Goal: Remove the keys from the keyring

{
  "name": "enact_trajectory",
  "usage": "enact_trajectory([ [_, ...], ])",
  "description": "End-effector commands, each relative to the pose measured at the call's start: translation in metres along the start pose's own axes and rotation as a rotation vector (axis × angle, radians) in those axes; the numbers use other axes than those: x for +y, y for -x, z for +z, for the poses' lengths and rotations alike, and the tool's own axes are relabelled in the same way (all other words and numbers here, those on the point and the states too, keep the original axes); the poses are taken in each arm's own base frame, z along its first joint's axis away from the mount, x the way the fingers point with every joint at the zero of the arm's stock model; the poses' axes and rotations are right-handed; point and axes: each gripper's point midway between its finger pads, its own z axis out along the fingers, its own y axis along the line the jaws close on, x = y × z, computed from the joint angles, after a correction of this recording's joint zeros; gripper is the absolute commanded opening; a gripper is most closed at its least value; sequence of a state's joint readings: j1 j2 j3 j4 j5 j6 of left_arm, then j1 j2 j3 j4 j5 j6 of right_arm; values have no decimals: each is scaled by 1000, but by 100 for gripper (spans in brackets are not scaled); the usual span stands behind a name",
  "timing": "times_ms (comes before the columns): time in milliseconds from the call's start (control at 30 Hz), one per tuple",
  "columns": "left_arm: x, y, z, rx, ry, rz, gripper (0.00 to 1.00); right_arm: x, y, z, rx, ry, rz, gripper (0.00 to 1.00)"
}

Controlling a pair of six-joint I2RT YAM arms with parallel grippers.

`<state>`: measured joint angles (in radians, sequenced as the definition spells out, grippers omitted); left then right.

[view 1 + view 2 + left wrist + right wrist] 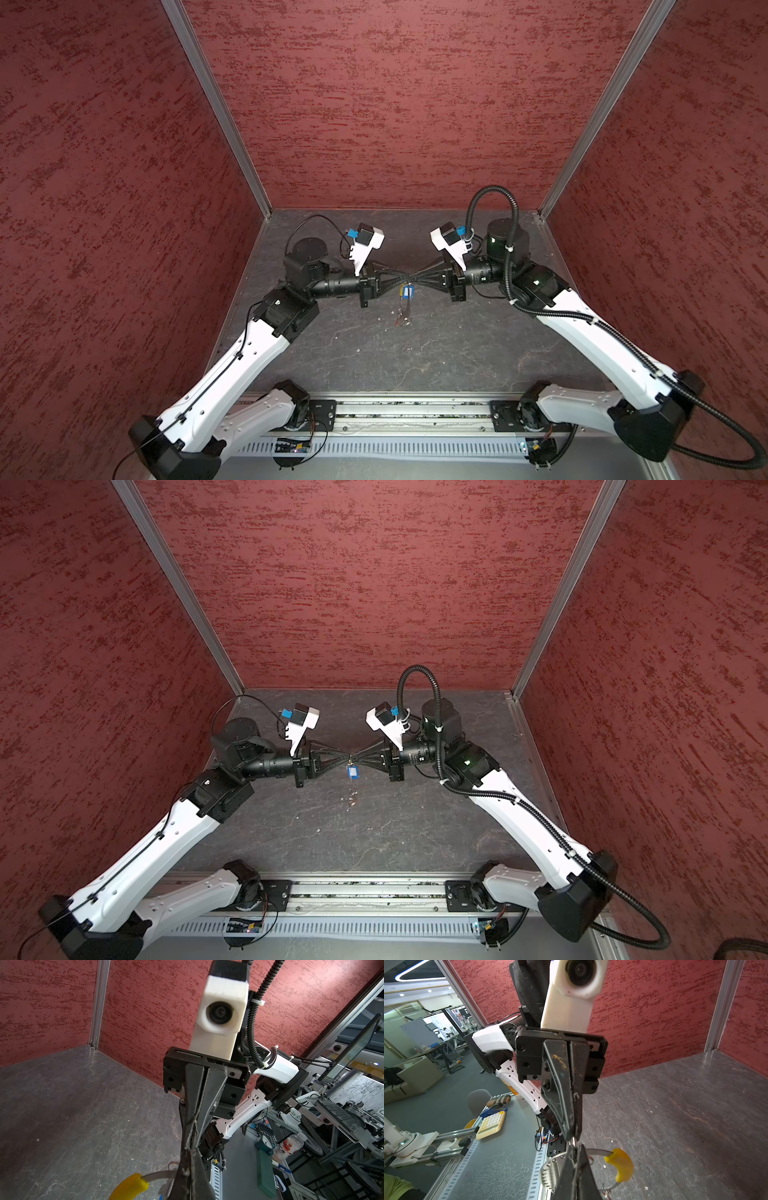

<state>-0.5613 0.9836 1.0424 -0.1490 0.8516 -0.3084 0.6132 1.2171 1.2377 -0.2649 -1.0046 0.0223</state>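
A: Where is the keyring (pixel 598 1152)?
B: In mid-air above the table (pixel 457 353); my left gripper (pixel 401 280) and right gripper (pixel 417 278) meet tip to tip, both clamped on it; the blue-tagged key (pixel 407 291) dangles beneath.
A: Hazard?
B: I judge that pulling apart could distort it; a slipping pinch would drop everything.

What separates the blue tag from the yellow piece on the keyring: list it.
Colour: the blue tag is blue with a white label window; the yellow piece is plain yellow. Shape: the blue tag is a flat rectangle; the yellow piece is curved, threaded on the keyring. Both look plastic.
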Motion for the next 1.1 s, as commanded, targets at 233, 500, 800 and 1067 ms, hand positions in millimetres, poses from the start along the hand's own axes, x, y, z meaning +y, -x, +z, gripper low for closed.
enact_trajectory([
  [233, -11, 16, -4, -123, 1, 113, 0, 3, 39, -12, -141, -81, -107, 29],
  [500, -21, 35, -20, -268, 28, 216, 0, -4, 31, -25, -248, -187, -116, 51],
  [800, -21, 36, -21, -289, 25, 222, 0, 4, 11, -8, -212, -61, -69, 56],
  [1067, -17, 38, -20, -302, 34, 211, 0, 8, 9, 8, -183, -18, -66, 54],
])
